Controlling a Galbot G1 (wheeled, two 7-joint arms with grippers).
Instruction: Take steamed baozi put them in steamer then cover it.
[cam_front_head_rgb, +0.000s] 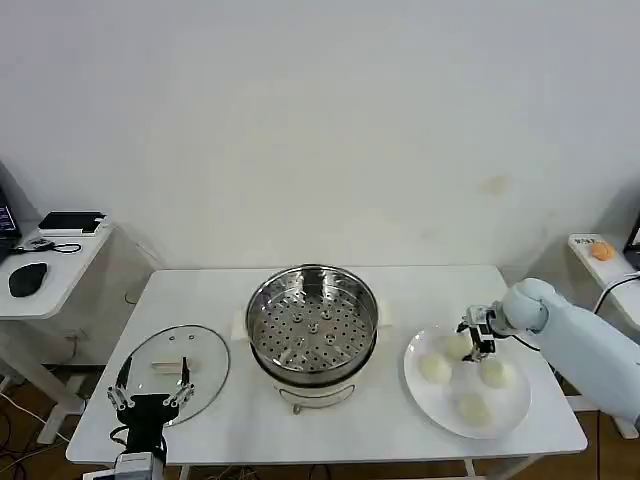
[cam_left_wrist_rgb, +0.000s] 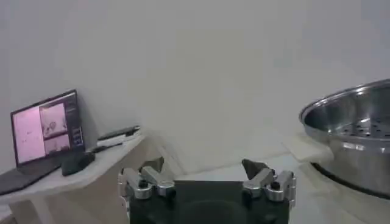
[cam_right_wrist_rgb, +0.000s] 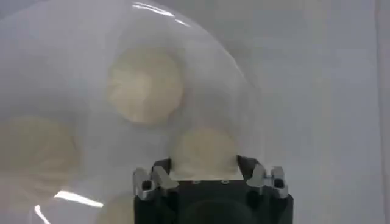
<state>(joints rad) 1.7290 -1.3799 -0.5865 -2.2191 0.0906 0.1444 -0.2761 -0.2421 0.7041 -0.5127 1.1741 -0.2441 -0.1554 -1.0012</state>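
Right gripper (cam_front_head_rgb: 477, 338): my jaws open astride the back bun (cam_front_head_rgb: 457, 345) on the plate (cam_front_head_rgb: 511, 414), ready to close
Steamer (cam_front_head_rgb: 312, 323): empty, mid-table
Left gripper (cam_front_head_rgb: 150, 397): open, by the lid (cam_front_head_rgb: 205, 362), waiting to cover

Steamer (cam_left_wrist_rgb: 356, 137) cut off by edge; right hand (cam_right_wrist_rgb: 206, 167) fingertips visible either side of baozi (cam_right_wrist_rgb: 204, 152)

Lab: bare white wall, laptop (cam_left_wrist_rgb: 46, 131) on side desk (cam_front_head_rgb: 50, 262).

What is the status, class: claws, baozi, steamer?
Right claw open around one baozi on plate. Left claw open, idle over lid. Steamer empty, uncovered.
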